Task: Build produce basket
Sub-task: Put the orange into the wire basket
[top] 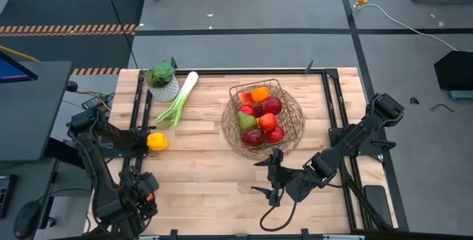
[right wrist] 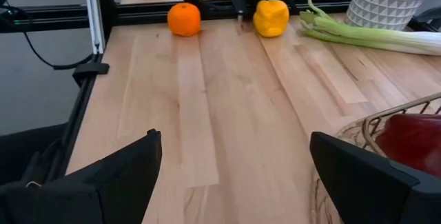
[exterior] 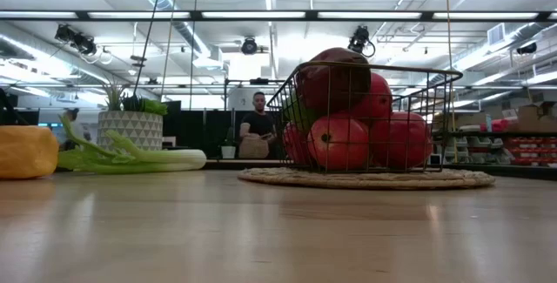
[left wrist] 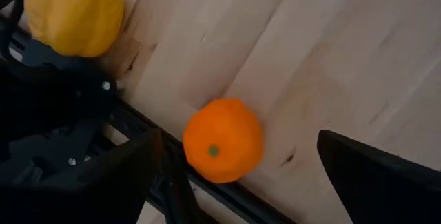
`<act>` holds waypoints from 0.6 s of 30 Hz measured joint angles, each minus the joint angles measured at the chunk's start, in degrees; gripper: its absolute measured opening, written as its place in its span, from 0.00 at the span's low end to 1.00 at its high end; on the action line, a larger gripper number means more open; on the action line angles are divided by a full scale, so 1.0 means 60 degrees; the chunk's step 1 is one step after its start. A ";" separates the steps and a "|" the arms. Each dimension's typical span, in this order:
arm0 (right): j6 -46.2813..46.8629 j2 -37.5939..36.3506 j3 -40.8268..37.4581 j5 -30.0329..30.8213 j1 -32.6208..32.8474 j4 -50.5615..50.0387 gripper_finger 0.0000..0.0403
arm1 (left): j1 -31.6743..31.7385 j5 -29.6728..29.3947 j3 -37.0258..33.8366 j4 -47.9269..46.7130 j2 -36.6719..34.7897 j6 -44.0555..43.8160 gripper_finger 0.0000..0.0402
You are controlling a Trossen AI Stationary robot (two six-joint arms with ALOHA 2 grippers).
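While the basket already holds apples and more, an orange, a yellow pepper and a leek lie on the counter. The left gripper hovers spread over the orange; closing on it seems next. The right gripper waits, fingers apart.

A pale wooden tabletop is being occupied by a basket on a woven mat, a leek and a potted plant. A yellow pepper and an orange are lying at its left edge, close together.
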 joint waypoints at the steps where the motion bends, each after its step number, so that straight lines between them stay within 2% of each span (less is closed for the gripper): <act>1: -0.0003 0.0000 0.0000 0.0000 0.0026 0.0046 0.93 | -0.0047 0.0003 0.0000 -0.0002 0.0089 -0.0040 0.99; 8: -0.0004 0.0000 0.0000 0.0004 0.0085 0.0207 0.93 | -0.0445 0.0683 0.0000 -0.0002 0.0806 -0.0253 0.99; 18: -0.0004 0.0000 0.0000 0.0004 0.0078 0.0200 0.93 | -0.0609 0.0718 -0.0007 -0.1202 0.1249 -0.0734 0.99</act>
